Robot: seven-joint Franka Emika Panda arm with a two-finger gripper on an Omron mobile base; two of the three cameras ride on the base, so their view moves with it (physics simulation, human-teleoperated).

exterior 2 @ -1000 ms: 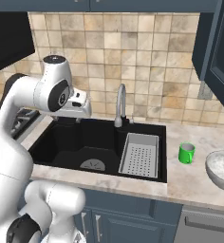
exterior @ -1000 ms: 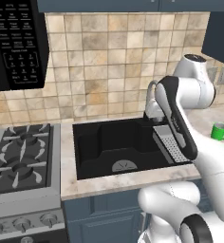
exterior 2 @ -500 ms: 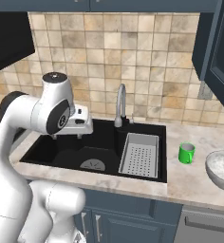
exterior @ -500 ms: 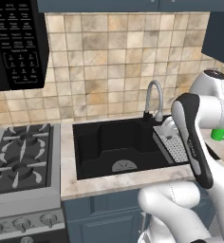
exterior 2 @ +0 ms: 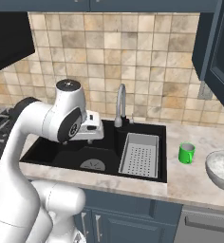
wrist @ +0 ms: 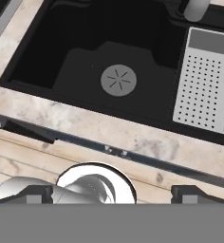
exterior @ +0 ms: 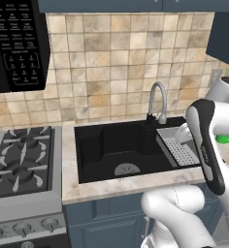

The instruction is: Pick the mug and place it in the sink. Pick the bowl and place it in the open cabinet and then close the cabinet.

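End effector wide open and empty, in front of the sink. Mug upright on tabletop, beside bowl.

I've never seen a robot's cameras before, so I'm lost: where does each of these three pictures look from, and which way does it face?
Left base view: behind the arm to its left, facing forward and down at the sink and tap; white arm at lower right.
Right base view: behind to its right, facing the same sink, mug and bowl; arm at lower left.
Hand view: on the hand, looking down into the sink; two dark tips of the open jaws at the bottom.
All share the drain and grey tray.
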